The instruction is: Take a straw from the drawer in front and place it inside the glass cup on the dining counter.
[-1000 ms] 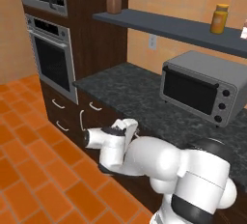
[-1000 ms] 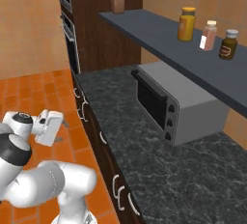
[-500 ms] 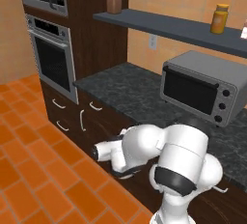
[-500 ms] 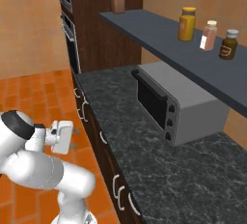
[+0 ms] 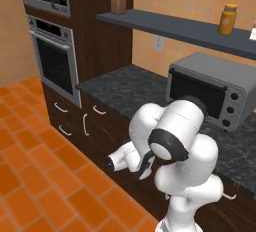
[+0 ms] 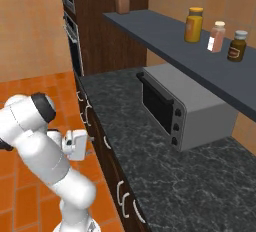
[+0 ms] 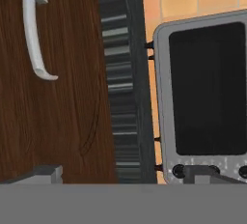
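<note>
Dark wood drawer [image 7: 58, 97], shut, silver handle [image 7: 36, 37] untouched. Tool [image 7: 123, 172] spread wide, empty, squared to drawer front, apart from handle, presumably lining up a pull.

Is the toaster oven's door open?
No, the toaster oven sits on the black counter with its dark glass door shut flat against its front.

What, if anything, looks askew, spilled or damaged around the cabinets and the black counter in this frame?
Nothing stands out. The toaster oven sits square on the black counter with its door shut, the jars stand upright on the shelf, and the drawer facing the open gripper is shut.
</note>
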Robot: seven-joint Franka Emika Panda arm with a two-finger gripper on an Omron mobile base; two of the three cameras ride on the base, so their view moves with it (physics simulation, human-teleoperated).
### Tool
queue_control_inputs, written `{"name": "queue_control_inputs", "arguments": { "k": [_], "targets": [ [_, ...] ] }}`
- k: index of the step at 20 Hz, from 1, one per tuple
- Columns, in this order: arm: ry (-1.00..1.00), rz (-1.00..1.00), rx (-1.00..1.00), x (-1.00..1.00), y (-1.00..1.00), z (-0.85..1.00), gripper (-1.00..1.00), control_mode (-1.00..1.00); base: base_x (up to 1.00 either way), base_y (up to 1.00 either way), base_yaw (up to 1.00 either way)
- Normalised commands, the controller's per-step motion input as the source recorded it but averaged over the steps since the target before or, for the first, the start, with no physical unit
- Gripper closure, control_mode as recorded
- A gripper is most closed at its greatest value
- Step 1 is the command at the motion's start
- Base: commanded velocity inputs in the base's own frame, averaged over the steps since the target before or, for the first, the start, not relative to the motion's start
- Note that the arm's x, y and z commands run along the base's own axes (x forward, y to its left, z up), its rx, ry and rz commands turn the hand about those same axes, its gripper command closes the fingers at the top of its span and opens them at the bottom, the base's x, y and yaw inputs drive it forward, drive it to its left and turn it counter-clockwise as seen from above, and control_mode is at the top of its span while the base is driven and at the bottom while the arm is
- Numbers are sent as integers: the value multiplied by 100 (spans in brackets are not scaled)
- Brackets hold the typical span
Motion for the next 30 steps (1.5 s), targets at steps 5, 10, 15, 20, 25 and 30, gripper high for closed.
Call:
{"name": "queue_control_inputs", "arguments": {
  "k": [5,10,15,20,25,30],
  "targets": [
    [-8,-3,-5,39,-2,-28,-100,-100,0,0,0],
    [-6,-4,-7,34,-1,-32,-100,-100,0,0,0],
    [-5,-5,-8,37,-10,-28,-100,-100,0,0,0],
    [-9,-4,-5,36,-18,-7,-100,-100,0,0,0],
    [-5,0,0,45,-20,0,-100,-100,0,0,0],
    [0,0,0,58,-21,-1,-100,-100,0,0,0]
  ]
}}
